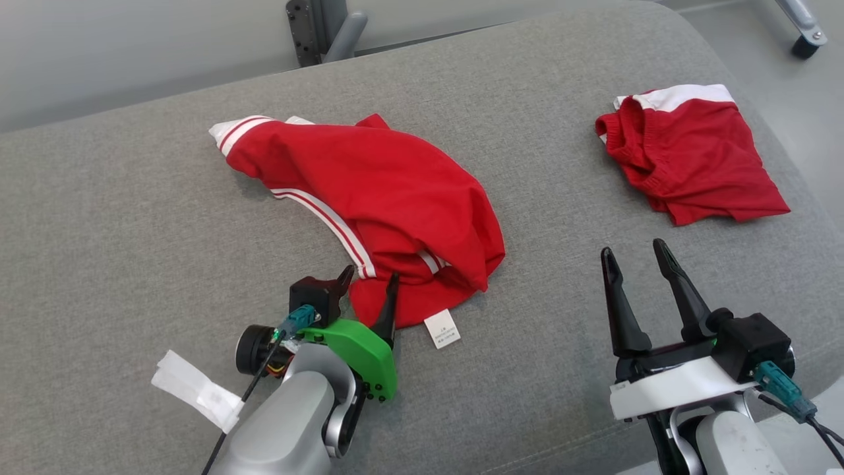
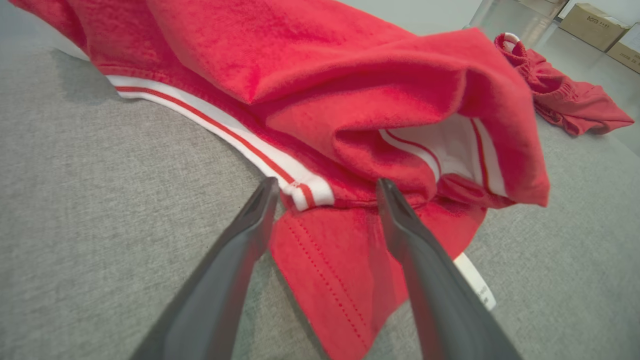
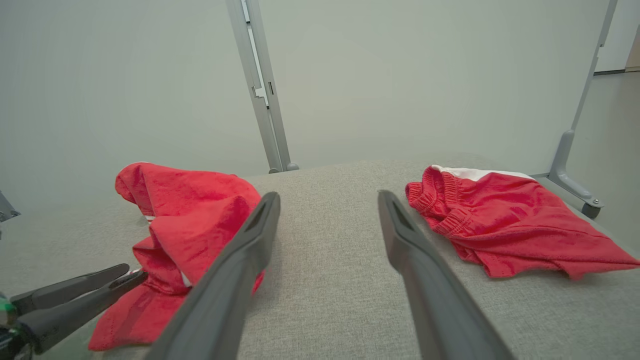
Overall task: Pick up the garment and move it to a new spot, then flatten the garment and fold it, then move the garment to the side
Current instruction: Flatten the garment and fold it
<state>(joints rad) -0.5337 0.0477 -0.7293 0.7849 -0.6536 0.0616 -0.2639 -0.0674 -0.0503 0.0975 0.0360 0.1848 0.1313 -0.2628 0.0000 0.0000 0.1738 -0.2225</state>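
A crumpled red garment (image 1: 389,198) with white striped trim lies mid-way across the grey padded surface (image 1: 132,231). My left gripper (image 1: 370,276) is open at its near hem. In the left wrist view the garment (image 2: 325,75) rises just past the left gripper (image 2: 327,185), and a flat red flap lies between the two fingers. My right gripper (image 1: 633,251) hovers open over bare padding to the right, holding nothing. The right wrist view has the right gripper (image 3: 328,196) pointing between the garment (image 3: 190,220) and a second red piece, with the left gripper (image 3: 134,271) at lower left.
A second red garment (image 1: 692,155) with an elastic waistband and white edge lies at the far right (image 3: 500,220). A white label (image 1: 442,328) sticks out of the main garment's hem. Metal frame posts (image 3: 260,90) stand behind the surface. Cardboard boxes (image 2: 592,25) sit on the floor beyond.
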